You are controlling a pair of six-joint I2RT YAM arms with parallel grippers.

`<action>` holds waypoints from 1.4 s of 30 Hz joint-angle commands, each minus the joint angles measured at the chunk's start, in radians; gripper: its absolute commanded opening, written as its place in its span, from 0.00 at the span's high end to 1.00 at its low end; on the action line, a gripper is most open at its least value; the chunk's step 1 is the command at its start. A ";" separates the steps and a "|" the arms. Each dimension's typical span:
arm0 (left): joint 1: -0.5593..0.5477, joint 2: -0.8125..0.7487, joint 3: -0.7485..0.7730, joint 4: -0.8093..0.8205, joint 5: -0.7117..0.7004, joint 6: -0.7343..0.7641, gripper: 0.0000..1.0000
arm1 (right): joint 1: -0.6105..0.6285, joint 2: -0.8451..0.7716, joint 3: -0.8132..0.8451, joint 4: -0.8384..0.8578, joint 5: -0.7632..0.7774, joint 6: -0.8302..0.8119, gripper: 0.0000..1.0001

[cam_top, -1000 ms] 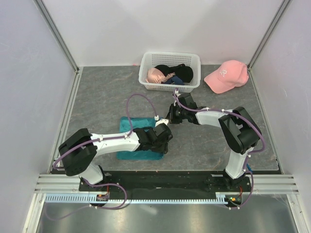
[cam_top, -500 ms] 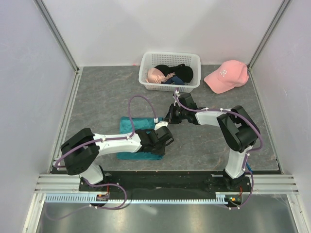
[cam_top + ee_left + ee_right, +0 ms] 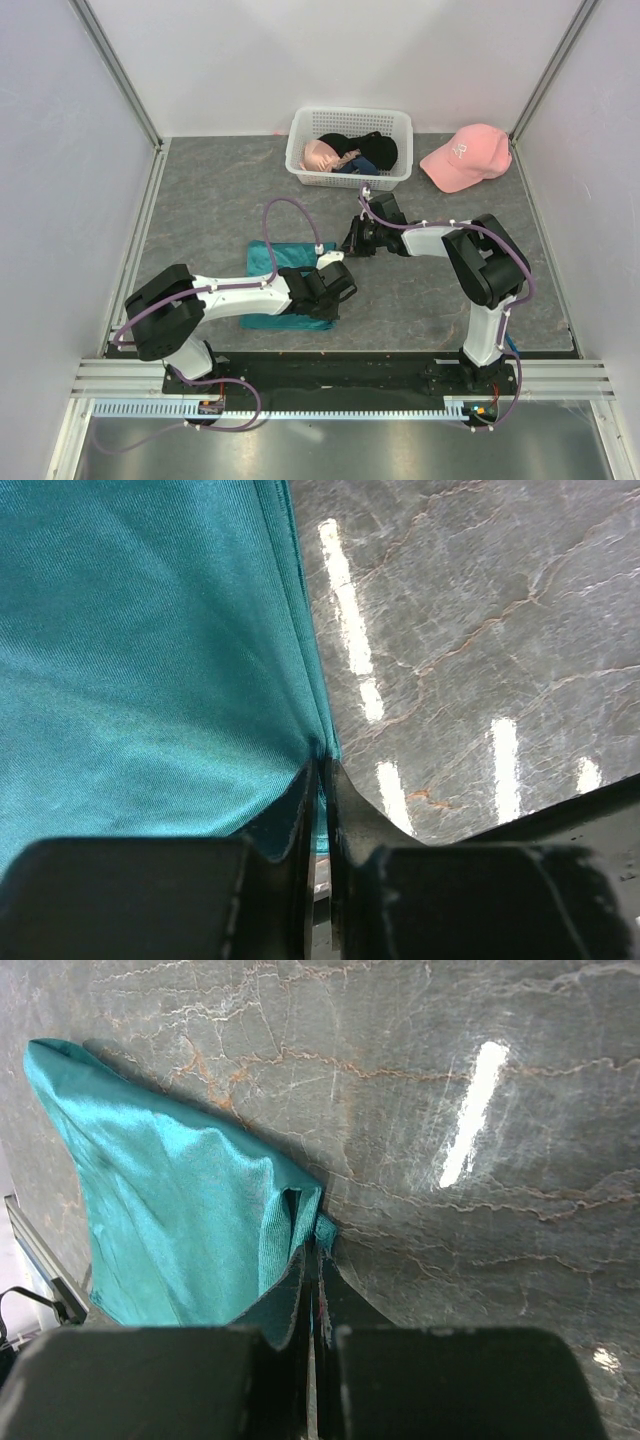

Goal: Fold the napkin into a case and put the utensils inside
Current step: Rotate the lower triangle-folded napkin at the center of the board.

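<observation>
My left gripper (image 3: 320, 765) is clamped on the napkin (image 3: 140, 660), its fingers pressed nearly together on the folded right-hand edge of the teal cloth. My right gripper (image 3: 312, 1245) is pinched on a corner of the same cloth, with the fabric bunched just above the fingertips and drawn up off the grey table (image 3: 450, 1020).

From overhead, the napkin (image 3: 262, 258) lies on the near side of the white basket (image 3: 350, 118) and somewhat to its left, flat on the table and partly hidden under my left arm. My right gripper (image 3: 350, 246) sits between the basket and my left gripper (image 3: 335, 290). A pink cap (image 3: 465, 155) rests just to the right of the basket.
</observation>
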 commanded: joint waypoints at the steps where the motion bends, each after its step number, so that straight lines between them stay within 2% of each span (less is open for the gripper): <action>1: -0.008 -0.019 -0.015 0.011 -0.025 -0.042 0.89 | -0.005 0.033 0.002 0.044 -0.011 -0.009 1.00; 5: -0.008 -0.020 -0.015 0.010 -0.010 -0.033 0.96 | -0.011 0.051 0.003 0.044 0.007 -0.009 1.00; 14: -0.004 -0.008 0.017 0.013 -0.010 -0.032 0.96 | -0.016 0.066 0.018 0.034 -0.002 -0.022 1.00; 16: -0.003 -0.028 0.024 0.007 -0.023 -0.035 0.89 | -0.014 0.048 0.029 0.009 0.007 -0.038 1.00; 17: 0.002 -0.043 0.024 0.008 -0.026 -0.038 0.76 | -0.014 0.037 0.037 -0.035 0.024 -0.065 1.00; 19: 0.008 -0.072 0.027 0.005 -0.025 -0.035 0.63 | -0.014 0.002 0.060 -0.089 0.041 -0.091 1.00; 20: 0.015 -0.113 0.034 -0.010 -0.023 -0.032 0.52 | -0.014 -0.022 0.069 -0.156 0.058 -0.125 1.00; 22: 0.031 -0.163 0.038 -0.022 -0.011 -0.022 0.49 | -0.014 -0.055 0.081 -0.219 0.079 -0.153 0.95; 24: 0.078 -0.248 0.024 -0.028 0.004 -0.019 0.50 | -0.014 -0.107 0.074 -0.284 0.102 -0.176 0.86; 28: 0.239 -0.370 -0.025 -0.015 0.107 0.023 0.60 | 0.042 -0.184 0.022 -0.316 0.082 -0.165 0.82; 29: 0.328 -0.390 -0.054 -0.003 0.131 0.037 0.64 | 0.058 -0.210 0.011 -0.316 0.072 -0.154 0.82; 31: 0.426 -0.416 -0.083 0.045 0.241 0.063 0.68 | 0.123 -0.237 -0.030 -0.301 0.067 -0.113 0.82; 32: 0.522 -0.416 -0.107 0.066 0.280 0.073 0.69 | 0.151 -0.253 -0.041 -0.277 0.062 -0.101 0.82; 35: 0.670 -0.385 -0.115 0.122 0.391 0.102 0.70 | 0.245 -0.253 -0.083 -0.202 0.006 -0.023 0.86; 38: 0.758 -0.321 -0.098 0.172 0.455 0.111 0.71 | 0.285 -0.257 -0.173 -0.106 -0.014 0.030 0.92; 42: 0.831 -0.206 -0.060 0.217 0.498 0.120 0.72 | 0.288 -0.242 -0.216 -0.091 0.001 0.002 0.96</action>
